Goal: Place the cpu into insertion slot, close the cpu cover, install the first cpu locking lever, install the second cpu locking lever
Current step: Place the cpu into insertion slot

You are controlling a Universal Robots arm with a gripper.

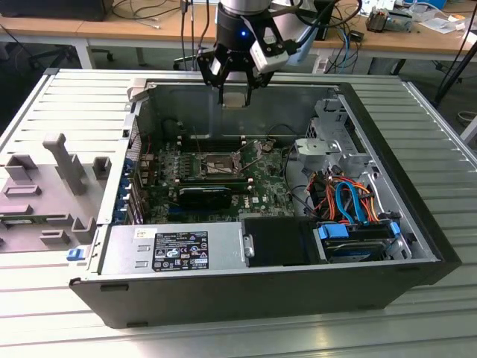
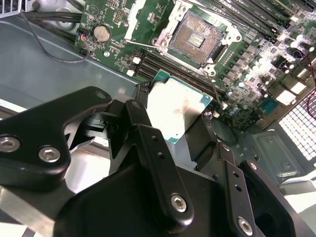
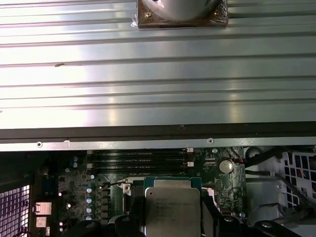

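My gripper (image 1: pixel 235 95) hangs above the back of the open computer case, shut on the cpu (image 1: pixel 235 100), a small silver-grey square chip. The cpu (image 2: pixel 178 106) sits between the black fingers (image 2: pixel 148 136) in the second wrist view, and in the first wrist view the cpu (image 3: pixel 172 210) has its metal top facing the camera. Below and in front of it, the insertion slot (image 1: pixel 211 165) lies bare on the green motherboard; its dark contact field shows in the slot (image 2: pixel 197 38). The cpu cover (image 2: pixel 143 19) stands swung open at one side of the slot.
The case (image 1: pixel 112 294) lies on a ribbed metal table (image 1: pixel 417 328). Inside are a black card (image 1: pixel 205 195), a drive cage with orange and blue cables (image 1: pixel 346 198) and a power supply (image 1: pixel 175 250). Grey fixtures (image 1: pixel 59 171) stand at the exterior view's left.
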